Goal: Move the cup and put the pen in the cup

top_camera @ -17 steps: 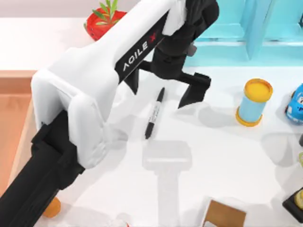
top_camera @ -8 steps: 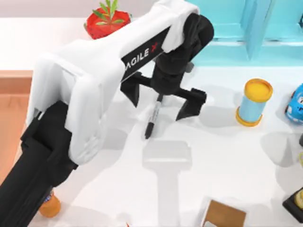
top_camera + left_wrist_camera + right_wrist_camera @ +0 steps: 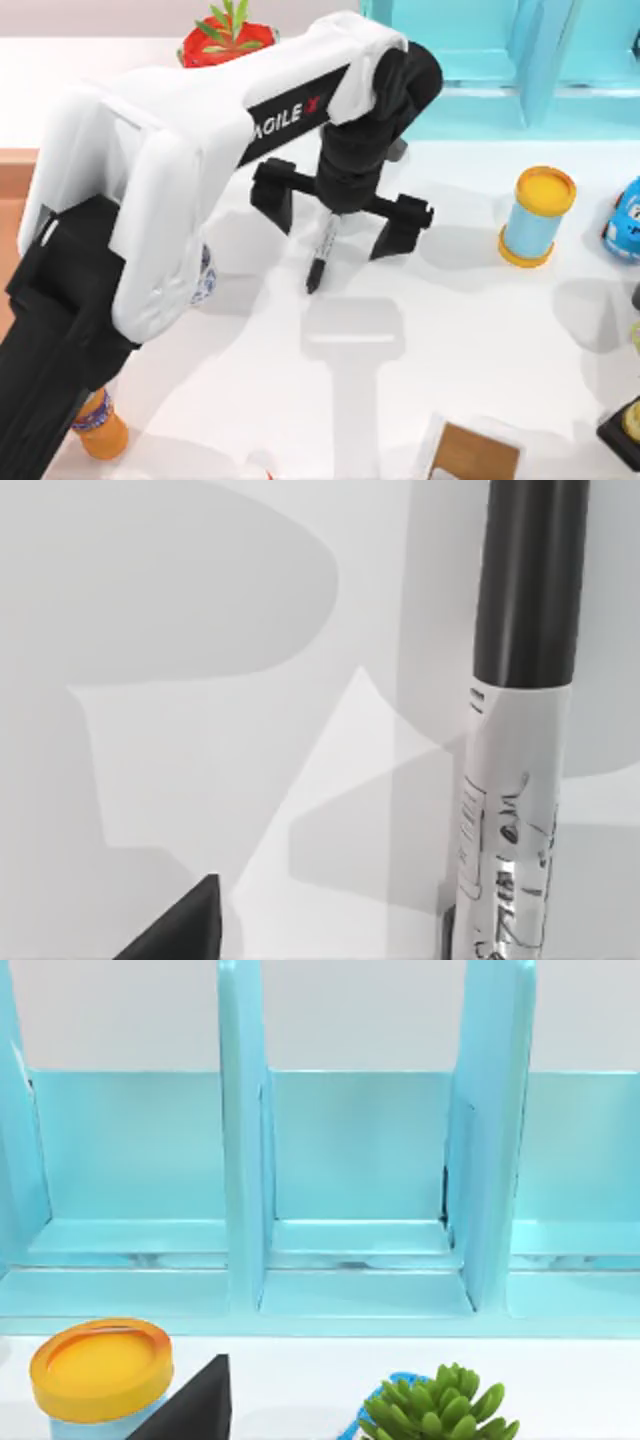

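One white table (image 3: 480,340) carries everything you see, and one large white-and-black AgileX arm, your left, reaches across it from the top view's lower left. One teal shelf (image 3: 500,60) stands along the far edge; the right wrist view faces three of its bays (image 3: 360,1160).

Next in size come single items:
- one light-blue cylinder (image 3: 537,218) with yellow ends, upright toward the right side
- one red pot (image 3: 225,42) at the far edge, holding a green plant
- one blue toy car (image 3: 625,222) at the right edge
- one orange bottle (image 3: 98,430) at the lower left
- one brown block (image 3: 472,455) at the near edge

You have one cup (image 3: 203,276). A sliver of its blue pattern shows beside the left arm's white housing, left of the pen, and its inside is hidden.

You have one pen (image 3: 321,252). It lies flat on the table near the middle, with its dark tip toward the near edge and its far end under the wrist. Your left gripper (image 3: 334,232) hangs right over it with the jaws spread wide. One finger stands on each side of the barrel, and both are apart from it. The left wrist view shows the label band close up, with one fingertip (image 3: 190,932) off to the side.

Whether your right gripper (image 3: 196,1408) is open or closed cannot be told.
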